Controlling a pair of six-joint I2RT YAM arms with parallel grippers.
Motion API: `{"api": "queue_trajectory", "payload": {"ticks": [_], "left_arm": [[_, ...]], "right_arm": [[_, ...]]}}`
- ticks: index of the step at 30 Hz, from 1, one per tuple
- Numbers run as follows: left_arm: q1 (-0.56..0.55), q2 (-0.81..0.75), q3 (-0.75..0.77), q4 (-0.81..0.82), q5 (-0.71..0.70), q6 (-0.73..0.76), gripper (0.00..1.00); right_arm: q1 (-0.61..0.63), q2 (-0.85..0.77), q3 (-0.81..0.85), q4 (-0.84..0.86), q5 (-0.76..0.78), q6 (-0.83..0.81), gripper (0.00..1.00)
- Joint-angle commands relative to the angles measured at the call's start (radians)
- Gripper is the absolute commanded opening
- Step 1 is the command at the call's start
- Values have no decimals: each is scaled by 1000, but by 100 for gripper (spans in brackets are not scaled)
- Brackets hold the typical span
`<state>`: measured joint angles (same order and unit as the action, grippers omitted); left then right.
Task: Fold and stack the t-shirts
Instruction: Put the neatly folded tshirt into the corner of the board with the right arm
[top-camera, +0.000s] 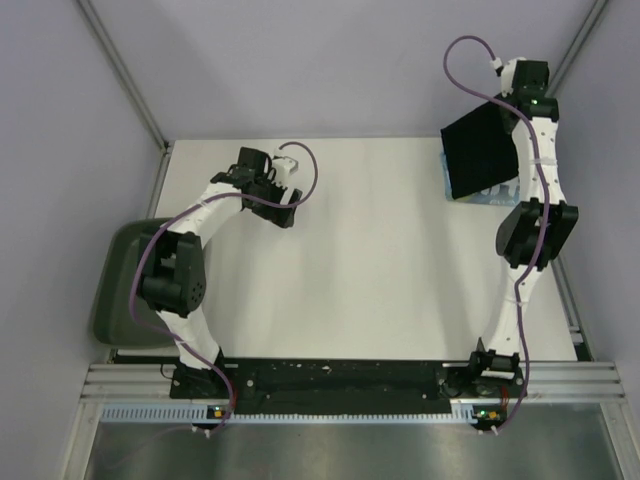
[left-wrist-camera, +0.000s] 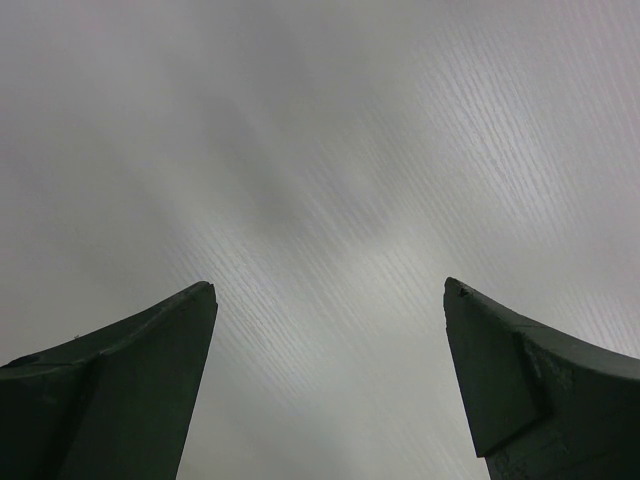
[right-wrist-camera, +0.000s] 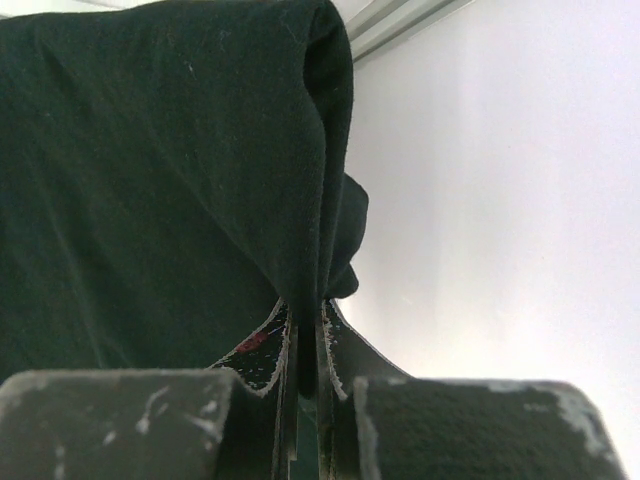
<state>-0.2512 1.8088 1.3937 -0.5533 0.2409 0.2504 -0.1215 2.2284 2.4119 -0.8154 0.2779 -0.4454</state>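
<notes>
The folded black t-shirt (top-camera: 480, 152) hangs lifted at the table's far right, covering most of the light blue t-shirt (top-camera: 486, 197), of which only a thin strip shows beneath. My right gripper (top-camera: 508, 103) is shut on the black shirt's edge; in the right wrist view the black fabric (right-wrist-camera: 170, 190) is pinched between the fingers of that gripper (right-wrist-camera: 308, 318). My left gripper (top-camera: 283, 212) hovers over bare table at the left centre. In the left wrist view its gripper (left-wrist-camera: 330, 290) is open and empty, with only table surface between the fingertips (left-wrist-camera: 195, 300).
A dark green tray (top-camera: 118, 285) sits off the table's left edge beside the left arm. The white table (top-camera: 370, 270) is walled by pale panels at the back and sides. A metal rail (top-camera: 340, 385) runs along the near edge.
</notes>
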Motion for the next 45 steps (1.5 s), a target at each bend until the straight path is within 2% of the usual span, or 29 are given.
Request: {"api": "queue_trajectory", "payload": {"ticks": [1,11,19,20,22,26,27,28,34,39,45], "left_arm": [[-3,-22,16,0,-3,13,99],[-3,-11,24,-10,-15,27,99],[-5,0,44,-31,-22,41,99],[-5,-2,45,-31,-22,41,99],[-5,-2,47,-34,-26,41,99],[-7,-2,47,-36,-26,47,99],[-7,-3,47,-39,-25,49,99],[-7,-3,47,-37,-23,49,99],[-8,-8,47,-37,-22,52,99],[-10,-23,47,-36,-22,56,99],[-10,-78,21,-25,-18,66,99]], "right_arm": [[-32,36,19,116,-11,4,0],[-99,112,1,130,-39,51,0],[-115,166,3,137,17,63,0],[-113,171,9,140,30,65,3],[-118,178,18,147,49,73,19],[-124,183,35,163,116,105,68],[-127,180,33,171,127,109,93],[-127,171,33,179,132,111,99],[-124,93,6,194,118,111,99],[-106,-38,-105,202,31,125,99],[-69,-205,-301,205,-172,172,99]]}}
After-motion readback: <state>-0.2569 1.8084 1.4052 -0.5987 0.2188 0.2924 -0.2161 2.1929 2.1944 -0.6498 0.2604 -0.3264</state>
